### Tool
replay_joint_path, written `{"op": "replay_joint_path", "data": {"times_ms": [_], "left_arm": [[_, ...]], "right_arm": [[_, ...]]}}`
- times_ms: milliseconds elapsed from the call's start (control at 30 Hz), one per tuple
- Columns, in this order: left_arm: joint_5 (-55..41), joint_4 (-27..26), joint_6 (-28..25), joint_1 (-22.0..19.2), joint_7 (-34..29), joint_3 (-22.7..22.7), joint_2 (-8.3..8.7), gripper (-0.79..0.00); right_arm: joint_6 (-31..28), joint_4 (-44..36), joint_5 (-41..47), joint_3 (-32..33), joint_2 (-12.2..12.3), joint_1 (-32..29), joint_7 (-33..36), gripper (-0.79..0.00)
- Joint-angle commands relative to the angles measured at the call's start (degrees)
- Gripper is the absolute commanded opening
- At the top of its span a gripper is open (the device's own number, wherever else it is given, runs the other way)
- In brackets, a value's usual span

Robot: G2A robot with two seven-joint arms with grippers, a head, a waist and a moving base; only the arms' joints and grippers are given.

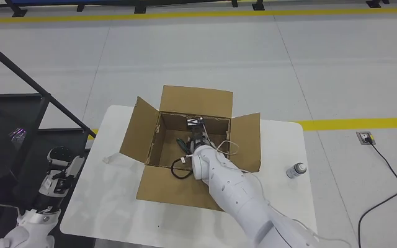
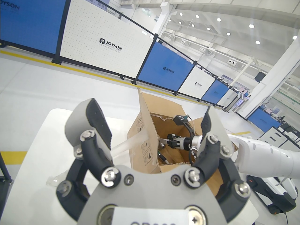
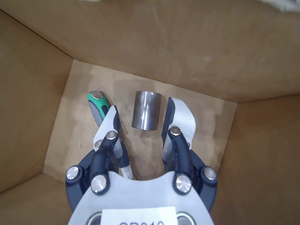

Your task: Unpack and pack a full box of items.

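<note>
An open cardboard box (image 1: 186,146) stands on the white table (image 1: 111,198), flaps spread. My right arm reaches down into it. Inside, my right gripper (image 3: 142,113) is open, its fingers on either side of a short metal cylinder (image 3: 146,110) lying on the box floor (image 3: 206,127), not touching it. A green and grey tool handle (image 3: 98,105) lies just beside one finger. My left gripper (image 2: 150,120) hangs open and empty off the table's left side, looking at the box (image 2: 145,146) and the right gripper (image 2: 172,141) within it.
A small grey bottle (image 1: 296,170) stands on the table right of the box. A black cable loop (image 1: 180,168) runs beside the right arm at the box's front edge. A clear strip of tape (image 2: 127,144) hangs from a box flap. A dark rack (image 1: 25,130) stands at the left.
</note>
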Motion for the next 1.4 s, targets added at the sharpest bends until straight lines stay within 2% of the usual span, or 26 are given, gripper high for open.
{"op": "replay_joint_path", "data": {"times_ms": [0, 167, 333, 400, 533, 667, 833, 933, 1000, 1100, 1133, 1200, 1367], "left_arm": [[0.21, -0.26, 0.08, -0.07, -0.08, 0.25, -0.02, 0.000], [0.65, -0.70, 0.19, -0.64, -0.65, 1.07, -0.04, 0.000], [1.06, -0.97, 0.30, -1.44, -1.27, 2.13, -0.05, 0.000], [1.23, -1.00, 0.37, -1.73, -1.38, 2.48, -0.05, 0.000], [1.44, -0.91, 0.36, -1.99, -1.39, 2.72, -0.06, 0.000], [1.43, -0.82, 0.47, -1.97, -1.38, 2.77, -0.07, 0.000], [1.39, -0.87, 0.50, -1.95, -1.29, 2.94, -0.09, 0.000], [1.47, -0.88, 0.58, -2.07, -1.44, 3.09, -0.09, 0.000], [1.52, -0.82, 0.58, -2.26, -1.57, 3.19, -0.08, 0.000], [1.44, -0.67, 0.58, -2.82, -1.81, 3.66, -0.08, 0.000], [1.49, -0.64, 0.59, -3.03, -1.92, 3.83, -0.07, 0.000], [1.50, -0.54, 0.66, -3.47, -2.23, 4.21, -0.06, 0.000], [1.79, -0.03, 0.84, -4.88, -3.37, 5.42, -0.01, 0.000]], "right_arm": [[-0.80, -1.22, -0.09, 0.42, 0.34, -0.28, -1.25, -0.283], [-2.16, -6.38, -1.11, 1.94, 1.98, -1.71, -4.88, -0.234], [-0.97, -16.22, -4.73, 3.86, 4.76, -4.98, -4.98, -0.200], [0.43, -23.28, -7.52, 4.98, 6.37, -7.80, -3.65, -0.200], [3.00, -42.24, -15.83, 8.69, 10.38, -16.30, 2.53, -0.182], [1.68, -63.11, -25.52, 14.43, 14.33, -27.03, 11.62, -0.163], [3.79, -78.63, -31.44, 21.02, 16.33, -35.72, 12.42, -0.151], [5.77, -86.63, -33.05, 26.25, 17.17, -40.30, 11.71, -0.197], [7.27, -91.57, -34.61, 30.16, 17.72, -43.35, 12.02, -0.163], [9.21, -96.91, -37.35, 35.57, 18.40, -47.21, 14.25, -0.142], [9.46, -98.03, -38.16, 37.27, 18.61, -48.17, 15.92, -0.114], [10.43, -99.87, -40.00, 40.85, 18.99, -49.52, 19.11, -0.009], [6.77, -100.78, -41.83, 48.58, 20.01, -52.05, 33.06, 0.000]]}}
